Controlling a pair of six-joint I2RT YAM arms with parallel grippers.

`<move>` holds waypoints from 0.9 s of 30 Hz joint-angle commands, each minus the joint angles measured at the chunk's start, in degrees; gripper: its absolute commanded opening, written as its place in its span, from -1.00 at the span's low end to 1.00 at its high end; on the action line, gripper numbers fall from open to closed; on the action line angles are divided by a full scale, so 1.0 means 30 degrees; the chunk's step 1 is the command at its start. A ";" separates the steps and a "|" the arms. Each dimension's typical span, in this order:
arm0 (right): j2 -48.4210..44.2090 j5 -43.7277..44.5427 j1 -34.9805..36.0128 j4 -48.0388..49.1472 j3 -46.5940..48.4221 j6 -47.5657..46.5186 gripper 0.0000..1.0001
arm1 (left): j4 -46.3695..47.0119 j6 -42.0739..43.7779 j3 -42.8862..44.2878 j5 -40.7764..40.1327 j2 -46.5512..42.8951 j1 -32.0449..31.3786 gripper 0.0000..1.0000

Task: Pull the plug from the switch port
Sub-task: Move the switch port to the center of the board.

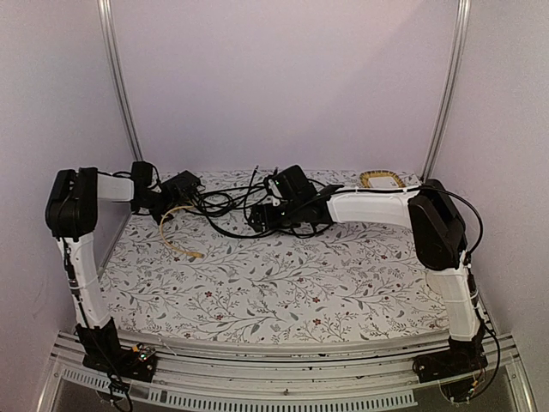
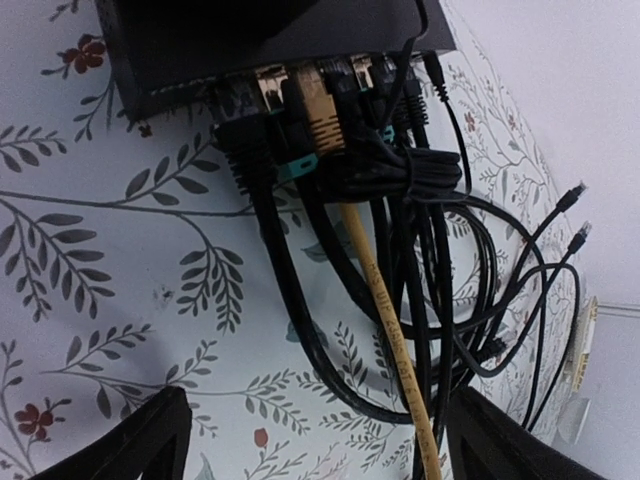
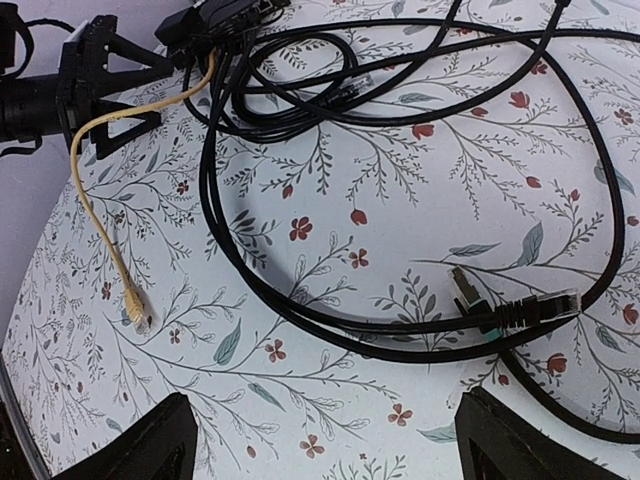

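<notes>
The switch (image 2: 260,40) sits at the worktop's (image 1: 283,283) far left corner, ports toward my left fingers (image 2: 130,445). They are spread wide and empty, seemingly squared to the yellow plug (image 2: 318,110) for a straight pull. My right fingers (image 3: 140,445) gape empty above a loose black plug (image 3: 515,312).

I'm seeing faint print running along the yellow cable (image 2: 386,330), too blurred for me to read.
</notes>
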 commanded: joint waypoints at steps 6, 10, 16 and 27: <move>-0.1072 -0.0112 -0.0183 -0.0545 -0.0293 -0.0692 0.85 | 0.4081 -0.4121 -0.0704 -0.0161 0.1519 0.0142 0.56; -0.1415 -0.0116 -0.0318 -0.0612 -0.0727 -0.0815 0.85 | 0.6704 -0.5932 -0.1461 0.0079 0.2107 0.0064 0.34; -0.1901 -0.0087 -0.0533 -0.0864 -0.1316 -0.0982 0.85 | 0.7503 -0.6732 -0.0922 -0.0115 0.3150 -0.0564 0.19; -0.3110 0.0067 -0.0861 -0.0848 -0.2807 -0.1251 0.85 | 1.2300 -0.9195 -0.3094 0.0064 0.3879 -0.1630 -0.34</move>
